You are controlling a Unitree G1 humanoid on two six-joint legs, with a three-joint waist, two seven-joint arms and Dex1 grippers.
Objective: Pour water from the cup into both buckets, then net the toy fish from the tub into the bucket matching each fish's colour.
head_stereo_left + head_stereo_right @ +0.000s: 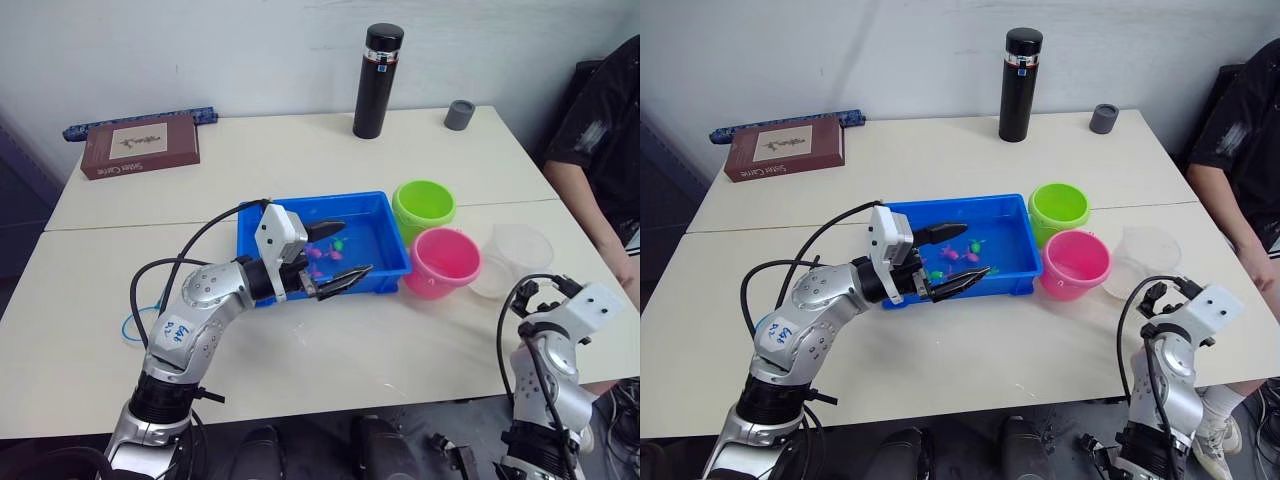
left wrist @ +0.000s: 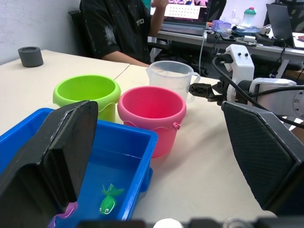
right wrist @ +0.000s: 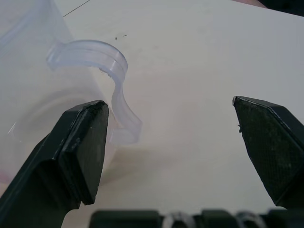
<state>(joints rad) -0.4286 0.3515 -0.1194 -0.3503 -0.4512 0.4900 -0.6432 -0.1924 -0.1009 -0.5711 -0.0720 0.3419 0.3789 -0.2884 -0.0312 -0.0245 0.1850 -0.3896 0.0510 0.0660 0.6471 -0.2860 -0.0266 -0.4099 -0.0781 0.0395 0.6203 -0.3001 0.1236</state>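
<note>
Fingers spread wide on both arms: the right gripper [image 3: 171, 142] hangs open just beside the curved handle [image 3: 116, 90] of the clear, colourless plastic measuring cup [image 1: 515, 258], holding nothing, and the left gripper [image 1: 335, 255] is open over the near edge of the shallow bright blue plastic tub [image 1: 385, 265].

The cup stands upright on the pale table [image 1: 300, 350], at the robot's right, just beside the bright pink plastic bucket [image 1: 442, 262]; the lime green plastic bucket [image 1: 423, 207] sits just behind the pink one, both close against the tub's right end.

The cup looks thin-walled and smooth — probably light, a little flexible, and apt to slip or buckle if pinched across the body. How much water it holds I cannot tell. The handle is the stiffest part, so closing across that loop seems the safest hold; a firm grip would matter once it tips.

Tiny pink and green toy fish [image 2: 108, 202] lie in the tub's water.
</note>
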